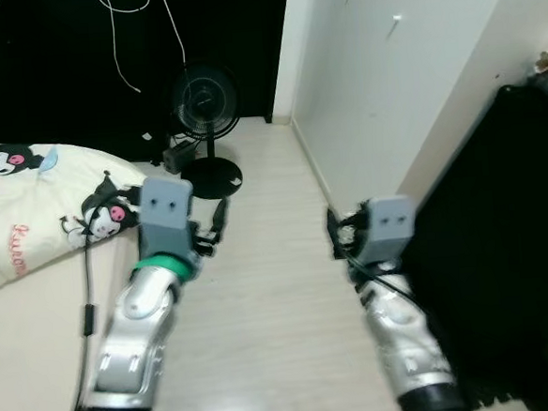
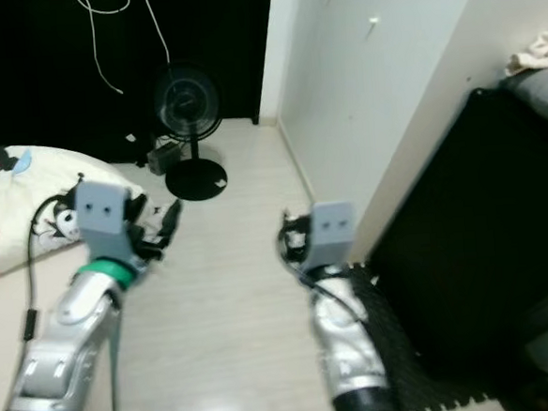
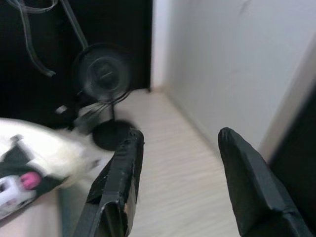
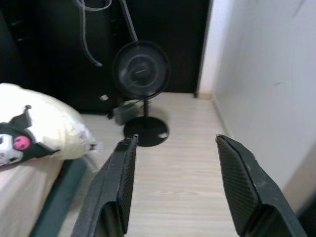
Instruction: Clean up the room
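Looking like a bedroom in a home: cartoon-print bedding (image 1: 30,208) lying at nine o'clock, a black standing fan (image 1: 207,105) on pale wood flooring (image 1: 262,300) at twelve, a white wall (small hooks showing) running along two o'clock, a black cabinet (image 1: 503,246) sitting at three.

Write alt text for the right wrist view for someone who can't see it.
The right gripper is open, its two black fingers framing a pale wood floor. Ahead stands a black pedestal fan against a dark background, with a cartoon-print cream blanket on one side and a white wall on the other.
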{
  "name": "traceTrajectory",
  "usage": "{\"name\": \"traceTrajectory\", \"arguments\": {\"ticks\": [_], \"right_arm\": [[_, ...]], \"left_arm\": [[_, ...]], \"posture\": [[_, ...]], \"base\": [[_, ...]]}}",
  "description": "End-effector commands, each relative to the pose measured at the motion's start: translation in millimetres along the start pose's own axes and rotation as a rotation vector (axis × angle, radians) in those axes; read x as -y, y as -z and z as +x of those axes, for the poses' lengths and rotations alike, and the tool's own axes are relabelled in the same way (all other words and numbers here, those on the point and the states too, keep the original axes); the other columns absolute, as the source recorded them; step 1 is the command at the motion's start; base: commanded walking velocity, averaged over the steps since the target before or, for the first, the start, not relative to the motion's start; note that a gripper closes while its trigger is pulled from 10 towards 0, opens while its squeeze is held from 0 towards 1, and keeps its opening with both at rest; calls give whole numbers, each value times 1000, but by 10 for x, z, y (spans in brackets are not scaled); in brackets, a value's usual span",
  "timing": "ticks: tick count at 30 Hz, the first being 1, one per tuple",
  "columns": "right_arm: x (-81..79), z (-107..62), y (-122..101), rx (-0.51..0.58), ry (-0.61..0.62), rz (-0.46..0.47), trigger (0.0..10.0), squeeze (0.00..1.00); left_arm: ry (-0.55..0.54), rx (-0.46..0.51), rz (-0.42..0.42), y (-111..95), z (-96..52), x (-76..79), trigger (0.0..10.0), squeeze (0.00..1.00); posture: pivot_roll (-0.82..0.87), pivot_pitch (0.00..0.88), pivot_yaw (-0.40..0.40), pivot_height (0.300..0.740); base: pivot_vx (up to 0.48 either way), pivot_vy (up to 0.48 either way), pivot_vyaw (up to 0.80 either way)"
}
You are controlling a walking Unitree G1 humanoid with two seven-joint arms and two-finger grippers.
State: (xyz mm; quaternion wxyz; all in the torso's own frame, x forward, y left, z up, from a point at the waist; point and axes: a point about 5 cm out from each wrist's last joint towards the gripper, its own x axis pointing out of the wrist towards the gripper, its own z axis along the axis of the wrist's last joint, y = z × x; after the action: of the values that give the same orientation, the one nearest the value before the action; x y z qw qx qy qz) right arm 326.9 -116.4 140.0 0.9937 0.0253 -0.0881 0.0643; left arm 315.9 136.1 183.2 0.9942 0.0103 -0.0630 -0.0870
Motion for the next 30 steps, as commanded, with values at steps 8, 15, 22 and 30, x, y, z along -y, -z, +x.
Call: {"name": "traceTrajectory", "arguments": {"ticks": [8,15,22,30], "right_arm": [[68,-13,13,0,23,-6,10000,0],[78,-8,13,-1,30,-10,10000,0],[98,-1,1,3,45,-15,10000,0],[105,-4,8,2,46,-16,10000,0]], "left_arm": [[19,9,2,-8,14,45,10000,0],[26,12,2,-5,20,59,10000,0],[32,14,1,-8,26,67,10000,0],[37,14,1,-2,28,77,10000,0]], "posture": [[19,58,-7,740],[17,57,-5,740],[15,56,-3,740],[15,55,-3,740]], "base": [[465,0,0],[465,0,0],[465,0,0],[463,0,0]]}}
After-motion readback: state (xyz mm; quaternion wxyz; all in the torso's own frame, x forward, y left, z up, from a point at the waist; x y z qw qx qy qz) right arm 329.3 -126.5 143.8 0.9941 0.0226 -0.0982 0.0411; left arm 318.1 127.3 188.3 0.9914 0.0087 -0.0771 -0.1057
